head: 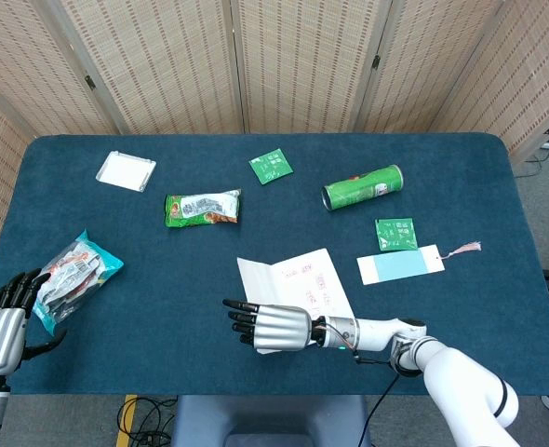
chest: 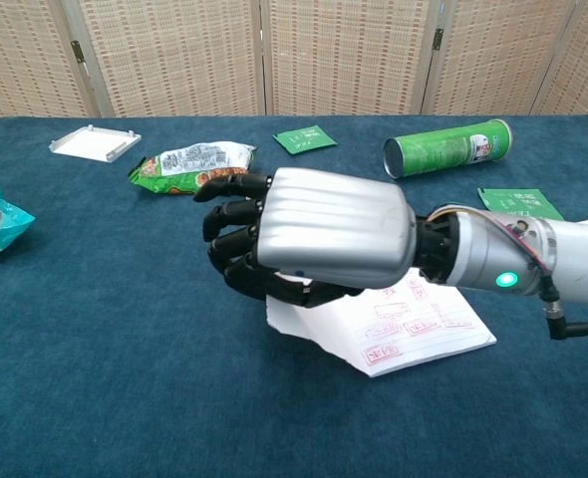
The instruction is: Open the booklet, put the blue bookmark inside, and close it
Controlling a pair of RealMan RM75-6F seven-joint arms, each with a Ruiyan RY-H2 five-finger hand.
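Under our right hand the booklet lies open, and our curled fingers are turning its left page. Well beyond the wrist, off to its right, lies the blue bookmark: thin, light, bendy card, we reckon, so pinch it by an edge. Our left hand idles with fingers apart, nothing in it.

A blue-carpeted table fills the middle. Woven folding screens stand at 12 o'clock, grey floor at 3 o'clock.
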